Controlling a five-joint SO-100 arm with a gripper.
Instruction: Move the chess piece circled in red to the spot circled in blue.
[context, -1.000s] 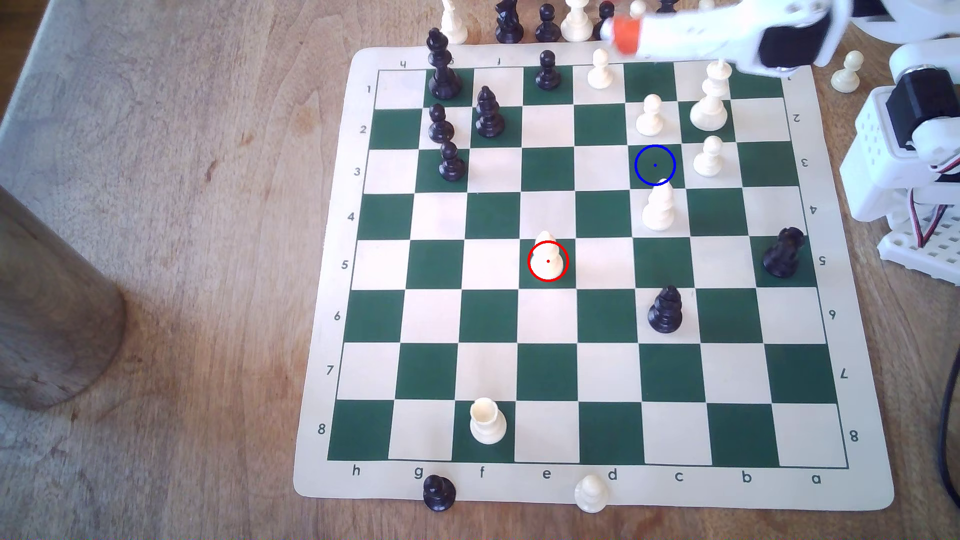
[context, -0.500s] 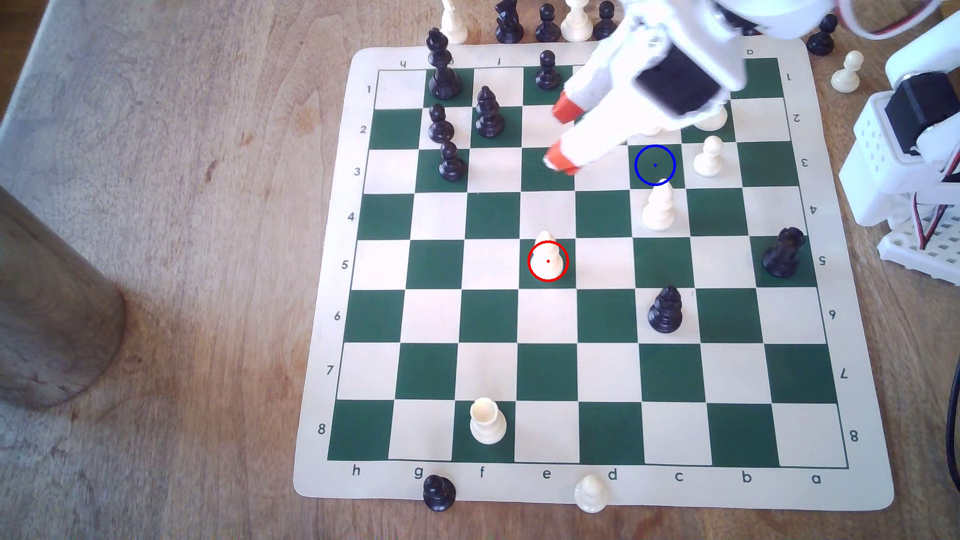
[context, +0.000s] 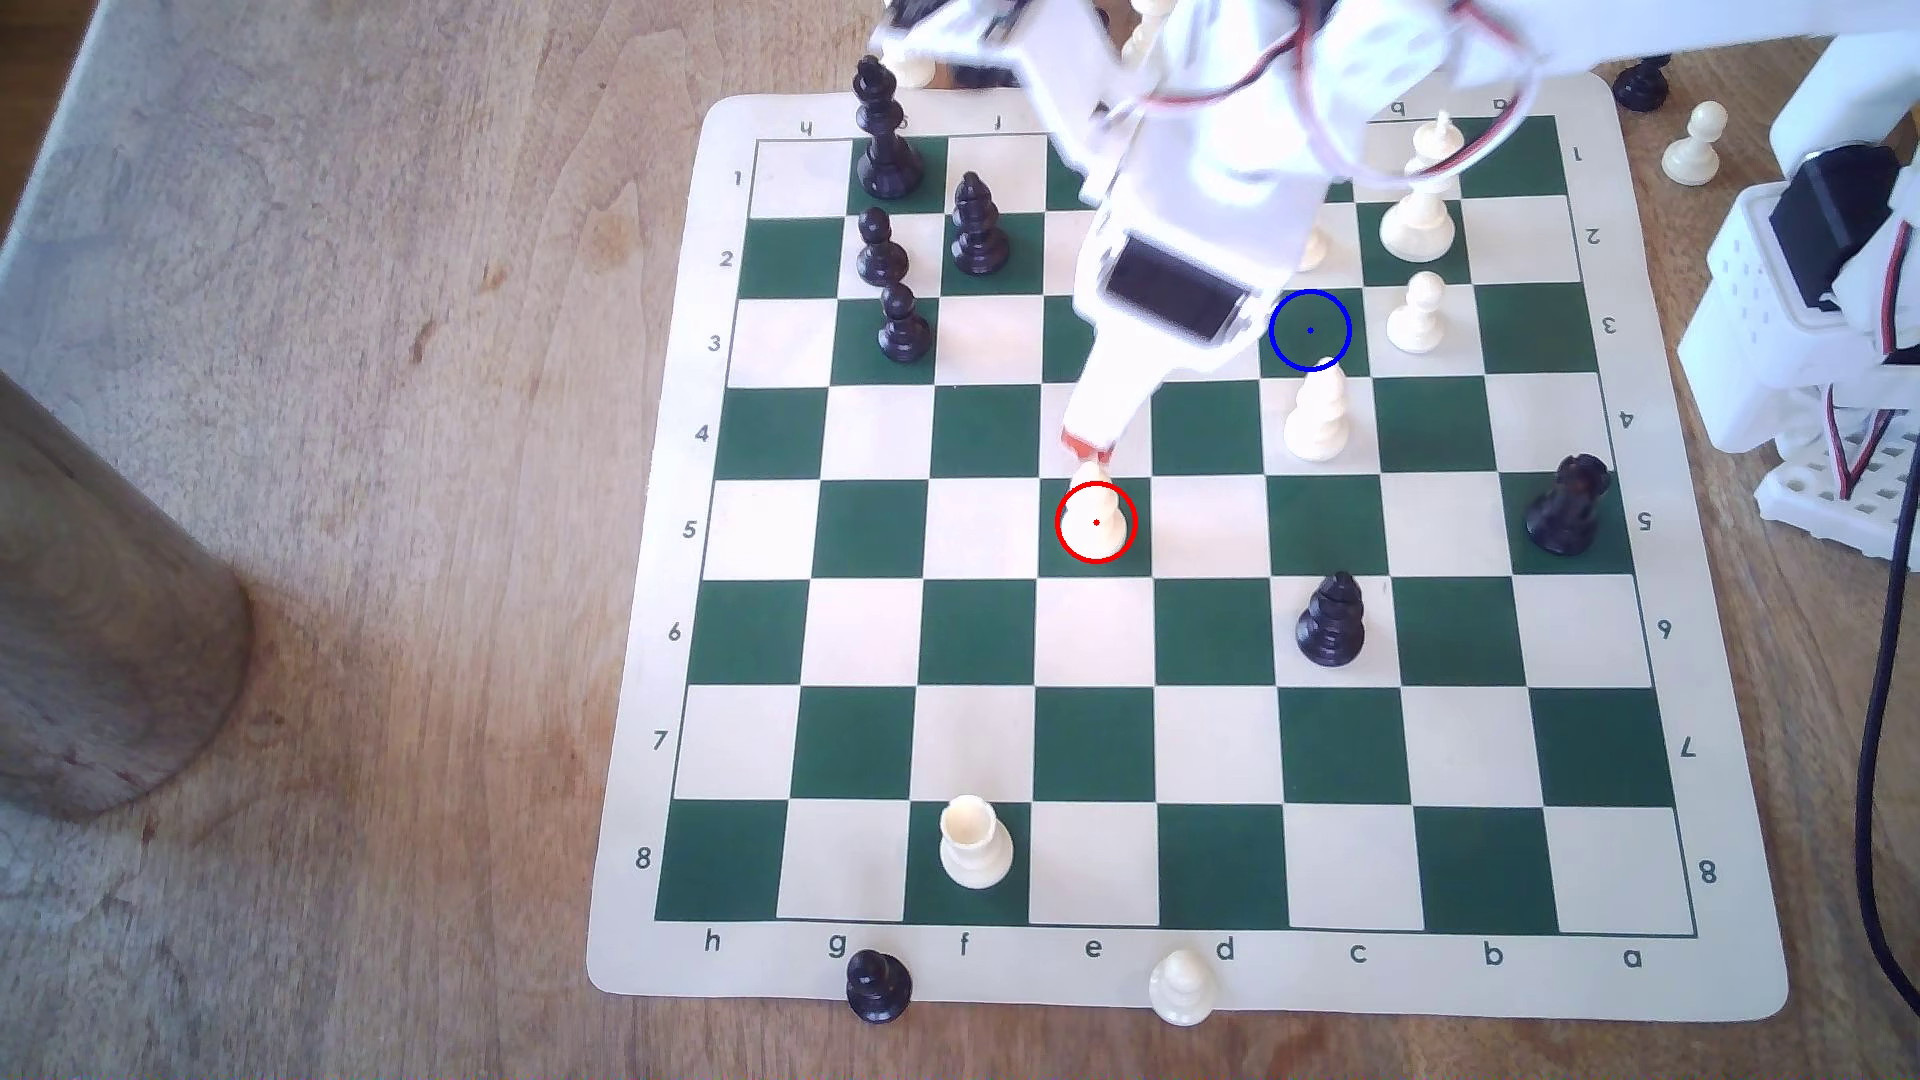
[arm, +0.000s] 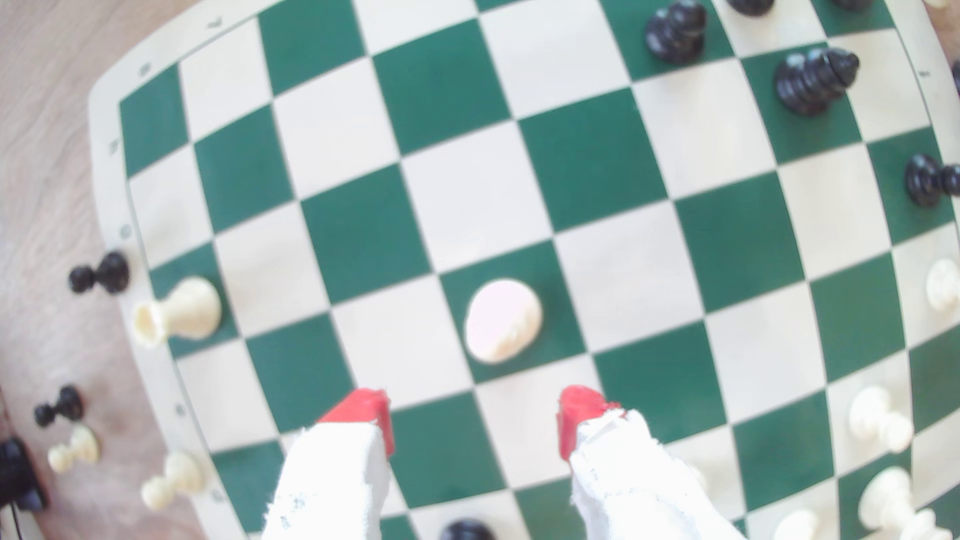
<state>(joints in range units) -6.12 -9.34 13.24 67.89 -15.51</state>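
The cream-white bishop (context: 1095, 516) stands upright on its dark green square inside the red ring, near the middle of the chessboard (context: 1704, 976), on the row marked 5 above the letter e. The gripper (arm: 475, 418) hangs over the board just short of it: in the wrist view the two red-tipped white fingers (arm: 363, 410) are spread wide apart, with bare squares between them and the bishop's rounded top (arm: 503, 320) a little beyond the tips, not touched. In the exterior view the red tips (context: 1086, 447) sit right at the bishop's upper end, so from there I cannot tell whether they brush it. The blue-ringed green square (context: 1310, 330) lies well apart, toward the exterior view's right and two rows up, and is bare; a cream piece (context: 1317, 413) stands on the square just below it and a cream pawn (context: 1418, 312) on the square beside it. The board holds little else nearby: a black bishop (context: 1331, 620) on row 6, a cream rook (context: 974, 843) on row 8, and a black knight (context: 1567, 506) near the right edge.
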